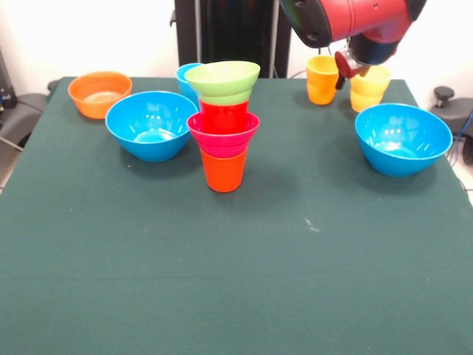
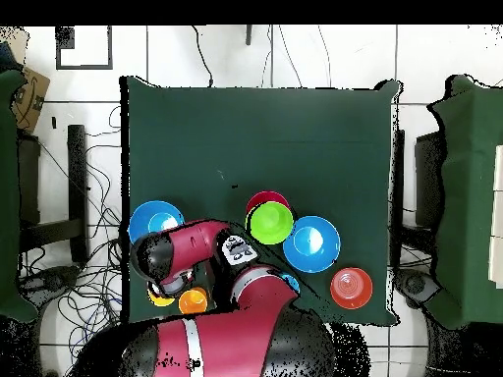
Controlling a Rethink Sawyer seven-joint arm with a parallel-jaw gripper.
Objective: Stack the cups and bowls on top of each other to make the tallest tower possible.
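The tower stands mid-table: an orange cup (image 1: 224,171) at the bottom, a pink-red bowl (image 1: 223,134) on it, then a red cup (image 1: 224,115), with a lime-green bowl (image 1: 222,80) (image 2: 269,223) on top. My gripper (image 1: 344,68) hangs at the far right, just above and between a yellow-orange cup (image 1: 322,79) (image 2: 193,300) and a pale yellow cup (image 1: 369,89) (image 2: 160,296). It holds nothing that I can see. The arm's wrist hides it in the overhead view.
Left of the tower are a large blue bowl (image 1: 151,124) (image 2: 311,243) and an orange bowl (image 1: 100,93) (image 2: 351,287). A light blue cup (image 1: 185,76) stands behind the tower. Another large blue bowl (image 1: 403,137) (image 2: 155,221) sits at the right.
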